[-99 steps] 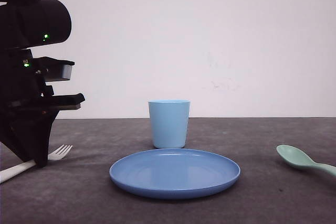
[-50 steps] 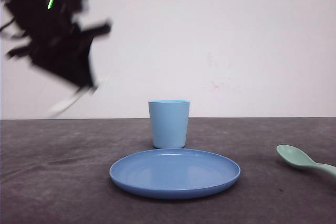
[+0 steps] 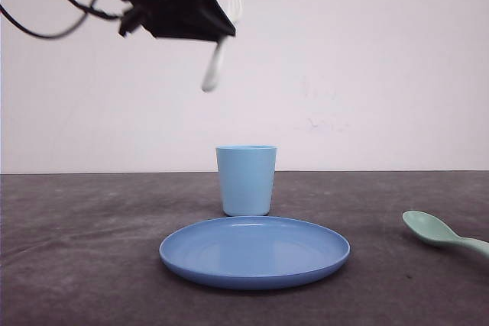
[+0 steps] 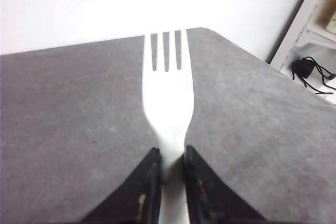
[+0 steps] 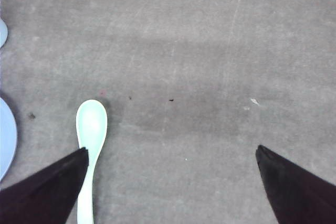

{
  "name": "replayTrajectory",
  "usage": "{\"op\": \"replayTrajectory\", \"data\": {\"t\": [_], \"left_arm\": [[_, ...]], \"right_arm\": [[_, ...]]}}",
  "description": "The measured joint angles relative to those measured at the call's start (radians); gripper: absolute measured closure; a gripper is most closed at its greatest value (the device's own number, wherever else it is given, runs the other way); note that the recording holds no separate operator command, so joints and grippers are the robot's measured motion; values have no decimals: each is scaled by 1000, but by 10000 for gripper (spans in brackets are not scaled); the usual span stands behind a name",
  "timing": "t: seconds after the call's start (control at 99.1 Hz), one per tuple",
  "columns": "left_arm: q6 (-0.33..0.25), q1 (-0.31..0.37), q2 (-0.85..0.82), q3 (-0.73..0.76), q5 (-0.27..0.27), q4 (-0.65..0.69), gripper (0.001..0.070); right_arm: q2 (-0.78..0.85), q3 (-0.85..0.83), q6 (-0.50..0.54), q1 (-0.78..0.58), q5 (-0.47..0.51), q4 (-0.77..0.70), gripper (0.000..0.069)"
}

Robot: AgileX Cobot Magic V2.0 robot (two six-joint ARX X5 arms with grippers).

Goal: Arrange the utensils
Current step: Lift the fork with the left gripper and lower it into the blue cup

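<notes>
Front view: our left gripper (image 3: 218, 36) clamps the white fork (image 3: 216, 55) high above the light blue cup (image 3: 246, 179); out of this view, our right gripper (image 5: 170, 169) hangs above the table near the mint-green spoon (image 5: 90, 145).

No readable text, label, brand, number or sign appears on anything here.

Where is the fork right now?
The fork is in the air at upper left of the front view, gripped by the left hand, above and left of the cup.
</notes>
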Motion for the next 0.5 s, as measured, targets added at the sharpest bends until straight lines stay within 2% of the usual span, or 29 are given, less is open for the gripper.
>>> {"op": "replayTrajectory", "data": {"t": [0.323, 0.504], "left_arm": [[24, -10, 183, 0, 0, 291, 670], [43, -10, 267, 0, 0, 359, 670]], "right_arm": [[0, 0, 0, 0, 0, -2, 49], [0, 0, 0, 0, 0, -5, 49]]}}
